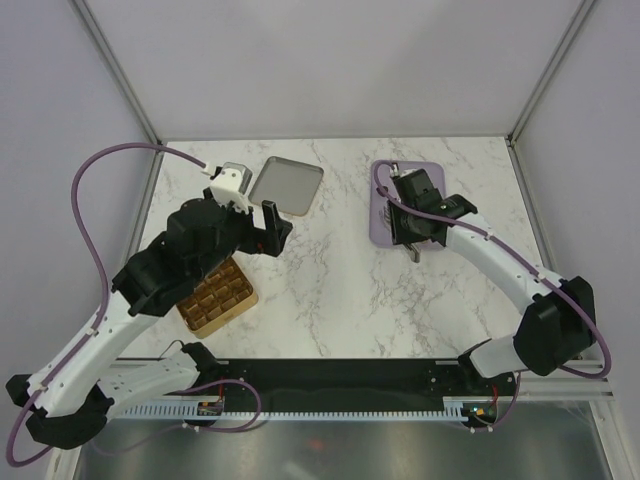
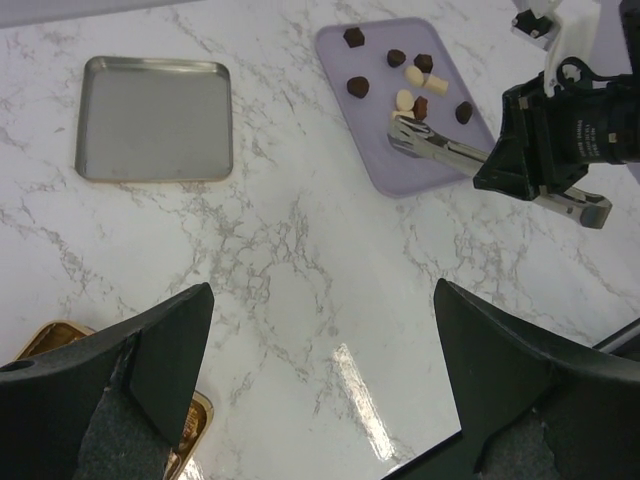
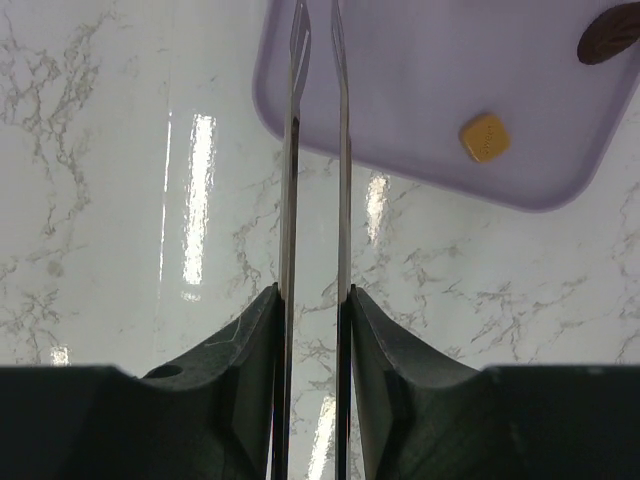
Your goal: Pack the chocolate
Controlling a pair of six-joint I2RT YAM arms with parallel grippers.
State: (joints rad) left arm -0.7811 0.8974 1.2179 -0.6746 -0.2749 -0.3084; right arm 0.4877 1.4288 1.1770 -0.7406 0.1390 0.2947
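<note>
Several chocolate pieces, dark brown and cream-white, lie on the flat lilac tray. My right gripper is shut on metal tongs, whose two blades stand slightly apart. The tong tips hover above the tray beside a white piece, with nothing visible between them. In the right wrist view a yellowish piece and a dark piece lie to the right of the blades. My left gripper hangs open and empty over bare marble next to the gold box.
An empty shallow metal tray sits at the back, left of the lilac tray. The left arm partly covers the gold box with its brown grid. Marble table between the two arms; the dark front rail runs along the near edge.
</note>
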